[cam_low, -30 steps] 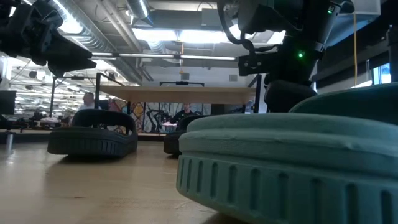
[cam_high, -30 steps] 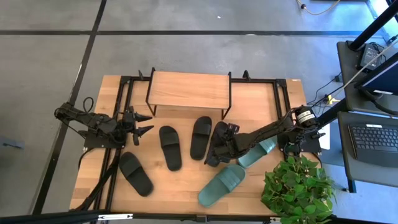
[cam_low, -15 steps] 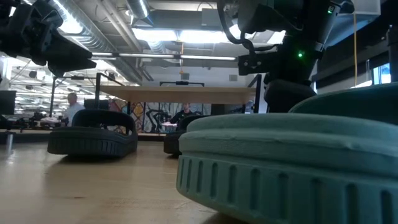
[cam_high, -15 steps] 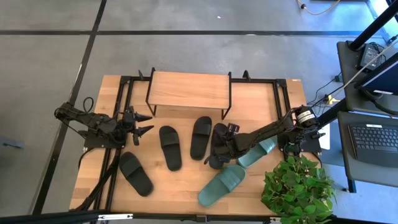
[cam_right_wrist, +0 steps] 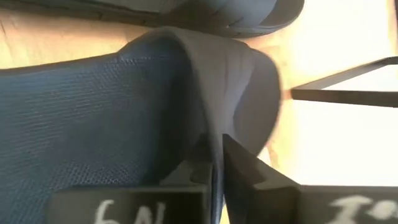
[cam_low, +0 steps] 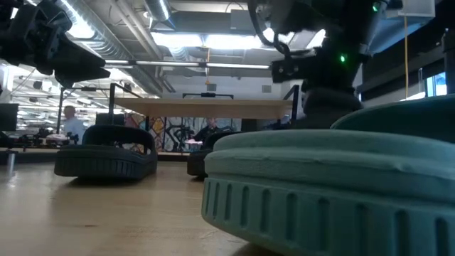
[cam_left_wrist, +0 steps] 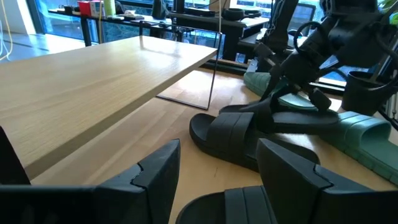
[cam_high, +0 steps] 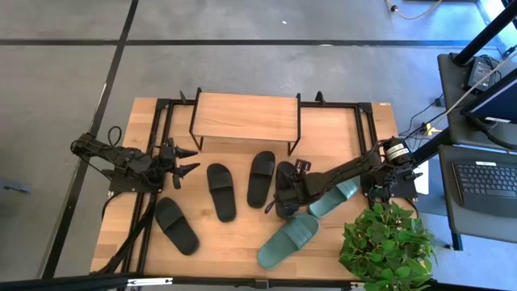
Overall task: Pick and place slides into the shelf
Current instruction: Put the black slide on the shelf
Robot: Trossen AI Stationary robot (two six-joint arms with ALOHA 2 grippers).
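Note:
Several slides lie on the table in front of the shelf (cam_high: 246, 117): black ones (cam_high: 176, 225), (cam_high: 221, 191), (cam_high: 261, 178) and two green ones (cam_high: 288, 240), (cam_high: 335, 196). My right gripper (cam_high: 289, 191) is shut on a further black slide (cam_high: 283, 179), right of the middle. My left gripper (cam_high: 184, 160) hangs open at the table's left, above the wood, with nothing between its fingers (cam_left_wrist: 158, 177). In the low view a green slide (cam_low: 334, 178) fills the foreground. My right gripper pinches the black slide's wide strap (cam_right_wrist: 217, 99) between its two fingers (cam_right_wrist: 239, 165), at the strap's edge, where the rubber creases into a thin fold. The fingers slant down from the table's right side. The slide's sole rests on the table.
A potted plant (cam_high: 384, 242) stands at the near right corner, close beside my right arm. Black frame rails (cam_high: 161, 129) run along the table's left and right. The green slide (cam_high: 335, 196) lies partly under my right arm. People show in the room behind.
My right gripper has shut on the black slide's strap without moving away. The left arm has kept still.

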